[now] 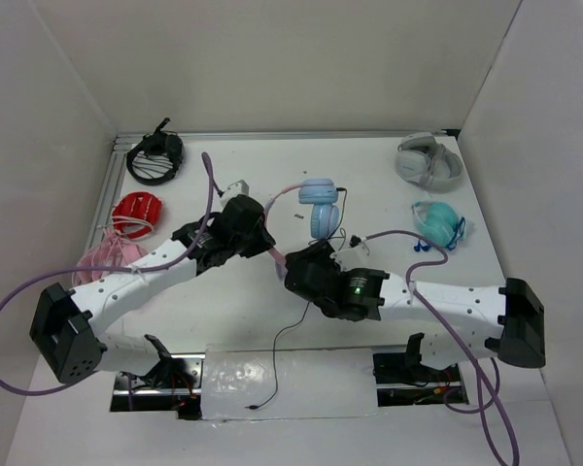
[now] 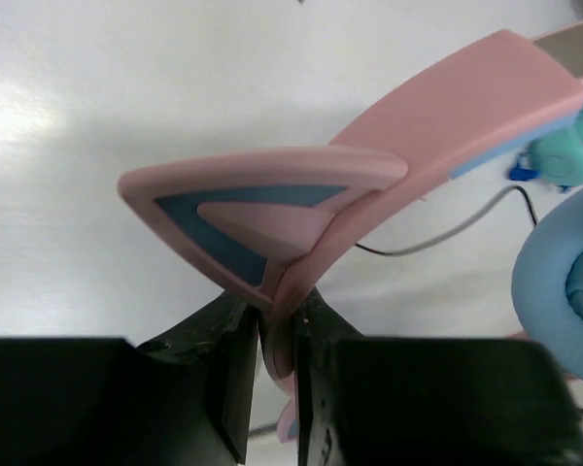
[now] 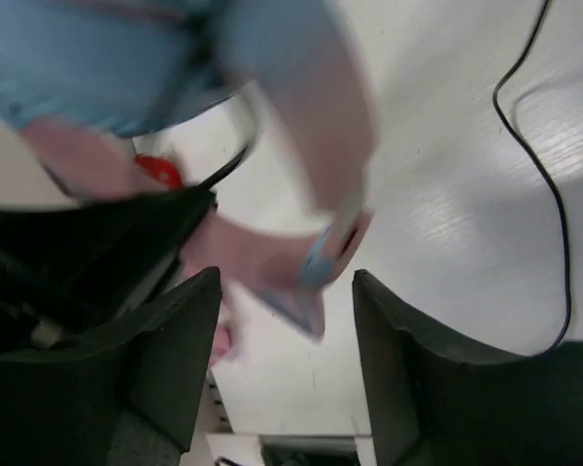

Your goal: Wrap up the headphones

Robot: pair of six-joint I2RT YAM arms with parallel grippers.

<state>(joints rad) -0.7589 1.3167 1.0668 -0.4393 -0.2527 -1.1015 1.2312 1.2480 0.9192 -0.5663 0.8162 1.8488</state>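
The headphones have light blue ear cups (image 1: 321, 206) and a thin pink cat-eared headband (image 1: 275, 250) that curves down between my two grippers. My left gripper (image 1: 257, 233) is shut on the headband (image 2: 277, 340), just below a pink and blue cat ear (image 2: 262, 218). One blue ear cup (image 2: 564, 291) shows at the right edge of the left wrist view. My right gripper (image 1: 296, 264) is open. The blurred headband and other cat ear (image 3: 311, 282) lie between its fingers (image 3: 418, 369), and I cannot tell whether they touch. The thin black cable (image 1: 291, 335) trails to the front edge and shows in the right wrist view (image 3: 549, 184).
Black headphones (image 1: 155, 155), red headphones (image 1: 136, 214) and all-pink headphones (image 1: 107, 257) lie along the left side. Grey headphones (image 1: 428, 160) and turquoise headphones (image 1: 437, 223) lie at the right. The cable plug (image 1: 257, 406) rests on clear plastic at the front.
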